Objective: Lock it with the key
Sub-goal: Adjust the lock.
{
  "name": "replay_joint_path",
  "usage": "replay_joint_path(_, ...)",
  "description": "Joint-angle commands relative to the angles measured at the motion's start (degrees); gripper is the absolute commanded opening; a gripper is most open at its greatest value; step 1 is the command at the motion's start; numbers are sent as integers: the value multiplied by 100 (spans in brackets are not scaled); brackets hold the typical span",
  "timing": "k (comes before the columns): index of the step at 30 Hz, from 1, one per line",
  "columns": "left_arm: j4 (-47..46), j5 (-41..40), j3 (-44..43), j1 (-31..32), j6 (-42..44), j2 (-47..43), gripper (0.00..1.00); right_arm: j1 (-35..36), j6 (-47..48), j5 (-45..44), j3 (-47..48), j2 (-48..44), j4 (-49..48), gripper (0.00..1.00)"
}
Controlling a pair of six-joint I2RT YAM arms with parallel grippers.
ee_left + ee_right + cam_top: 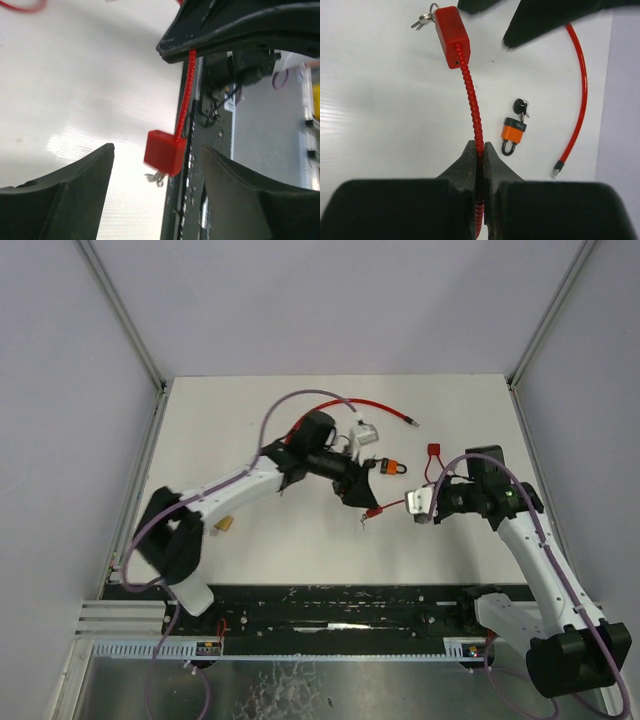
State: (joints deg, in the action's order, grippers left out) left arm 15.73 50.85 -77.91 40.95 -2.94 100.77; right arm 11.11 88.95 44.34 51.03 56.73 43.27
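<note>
Red cable lock (pixel 451 34), key (pixel 422 20) sitting in its body.
Right claw (pixel 479 155) is pinching the lock's ribbed cable, fully closed; left claw (pixel 156 150) is standing open around the lock body, over the white counter (pixel 380 100).

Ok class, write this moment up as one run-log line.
left gripper: open, red lock body between jaws | right gripper: shut on ribbed cable | orange padlock: lying apart
</note>
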Motion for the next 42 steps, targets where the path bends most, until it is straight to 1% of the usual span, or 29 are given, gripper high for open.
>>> replay_joint_path(1, -3173, -583, 1362, -235, -539, -1740, 72, -411, -1155, 1030, 415, -127, 353, 0)
replay_joint_path(3, -4708, -905, 2315, -232, -502, -2482, 81, -568, -1718, 1299, 599, -112, 467, 0)
replay_joint_path(5, -6389, -1162, 3286, -230, -468, -3069, 95, -764, -2396, 1688, 823, -65, 489, 0)
replay_joint_path(6, -7068, -1245, 3654, -224, -444, -3255, 100, -875, -2661, 1903, 948, -34, 534, 0)
replay_joint_path(8, -7989, -1371, 4132, -219, -470, -3432, 100, -1046, -3310, 2297, 1209, 53, 534, 0)
replay_joint_path(9, -8196, -1356, 4154, -219, -505, -3429, 100, -1110, -3758, 2464, 1300, 80, 391, 0)
replay_joint_path(12, -8353, -1356, 3904, -219, -564, -3225, 100, -1256, -5140, 2829, 1293, 59, -528, 0)
replay_joint_path(14, -8714, -1496, 3819, -229, -564, -3019, 100, -1313, -5909, 2965, 1291, 56, -1123, 0)
replay_joint_path(16, -9045, -1566, 3728, -263, -569, -2843, 100, -1354, -6476, 3087, 1376, 121, -1513, 0)
replay_joint_path(18, -9146, -1579, 3550, -299, -600, -2681, 100, -1376, -6822, 3336, 1418, 209, -1801, 0)
replay_joint_path(21, -8659, -1240, 3195, -382, -562, -2453, 99, -1460, -6874, 3639, 1232, 202, -2061, 0)
replay_joint_path(23, -8223, -893, 3154, -411, -332, -2351, 97, -1520, -6890, 3666, 852, 49, -2311, 0)
replay_joint_path(24, -8197, -865, 3211, -410, -249, -2277, 96, -1524, -6930, 3719, 659, -26, -2514, 0)
replay_joint_path(26, -8645, -926, 3379, -423, -423, -2056, 96, -1525, -7236, 3957, 256, -132, -3113, 0)
replay_joint_path(28, -9228, -1020, 3516, -500, -792, -1821, 96, -1525, -7633, 4123, 7, -165, -3725, 0)
replay_joint_path(31, -10059, -959, 3474, -656, -1721, -1398, 94, -1525, -7586, 4308, 34, -76, -3653, 0)
replay_joint_path(33, -10650, -748, 3269, -737, -2679, -1034, 91, -1524, -7510, 4303, 104, -32, -3506, 0)
replay_joint_path(36, -10748, -617, 2896, -755, -3546, -669, 86, -1533, -7523, 4254, 102, -72, -3506, 0)
replay_joint_path(37, -10751, -492, 2779, -759, -3694, -571, 84, -1541, -7532, 4244, 108, -77, -3501, 0)
replay_joint_path(39, -10753, -264, 2665, -759, -3831, -460, 82, -1556, -7572, 4164, 75, -89, -3531, 0)
replay_joint_path(42, -10751, -150, 2664, -755, -3835, -436, 82, -1581, -7667, 4106, -13, -82, -3688, 0)
